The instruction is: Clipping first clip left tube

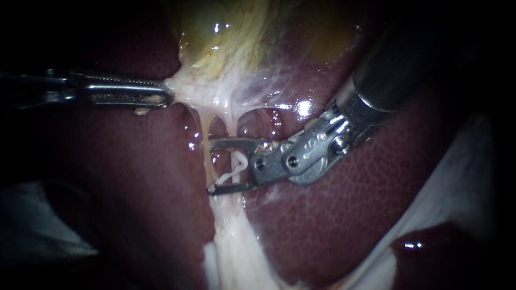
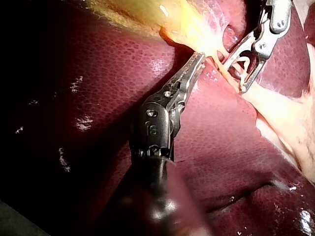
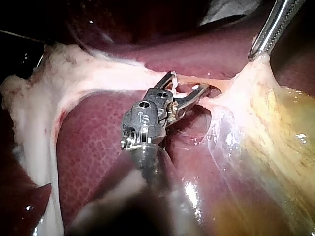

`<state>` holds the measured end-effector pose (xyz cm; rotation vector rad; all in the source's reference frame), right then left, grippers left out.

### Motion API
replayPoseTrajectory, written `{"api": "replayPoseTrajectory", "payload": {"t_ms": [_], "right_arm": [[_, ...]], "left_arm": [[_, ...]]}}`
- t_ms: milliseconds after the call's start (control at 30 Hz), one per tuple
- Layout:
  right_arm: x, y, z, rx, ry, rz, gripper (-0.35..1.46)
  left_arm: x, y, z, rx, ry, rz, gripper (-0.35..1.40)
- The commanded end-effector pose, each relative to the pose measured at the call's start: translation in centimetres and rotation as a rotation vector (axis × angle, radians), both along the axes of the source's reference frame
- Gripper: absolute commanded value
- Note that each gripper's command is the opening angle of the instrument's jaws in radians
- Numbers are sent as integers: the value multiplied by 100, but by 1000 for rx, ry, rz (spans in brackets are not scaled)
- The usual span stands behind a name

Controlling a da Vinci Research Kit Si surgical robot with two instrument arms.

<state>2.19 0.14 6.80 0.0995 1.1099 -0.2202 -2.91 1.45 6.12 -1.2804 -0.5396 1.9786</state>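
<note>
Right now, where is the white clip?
In the endoscope view the white clip sits near the centre, between the open jaws of the right instrument, just right of the left tube below the gallbladder.

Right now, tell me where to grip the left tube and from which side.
Grip the left tube on its taut middle stretch below the gallbladder, coming across it from the right: it runs upright, and the right instrument's open jaws face it.

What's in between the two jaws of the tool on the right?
A white clip sits between the right tool's open jaws, and the left tube crosses at their tips. The endoscope view shows it.
</note>
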Motion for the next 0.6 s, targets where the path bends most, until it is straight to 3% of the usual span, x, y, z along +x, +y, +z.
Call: {"api": "replayPoseTrajectory", "payload": {"t_ms": [33, 233, 400, 600], "right_arm": [[0, 0, 0, 0, 0, 0, 49], [-2, -1, -2, 40, 4, 14, 49], [-5, -2, -3, 162, 11, 58, 50], [-9, -4, -5, 313, 6, 82, 50]], "left_arm": [[0, 0, 0, 0, 0, 0, -35], [1, 1, -1, 0, 1, -2, -35], [2, 1, -1, 0, 1, -1, -35], [3, 1, -1, -1, 3, -3, -35]]}}
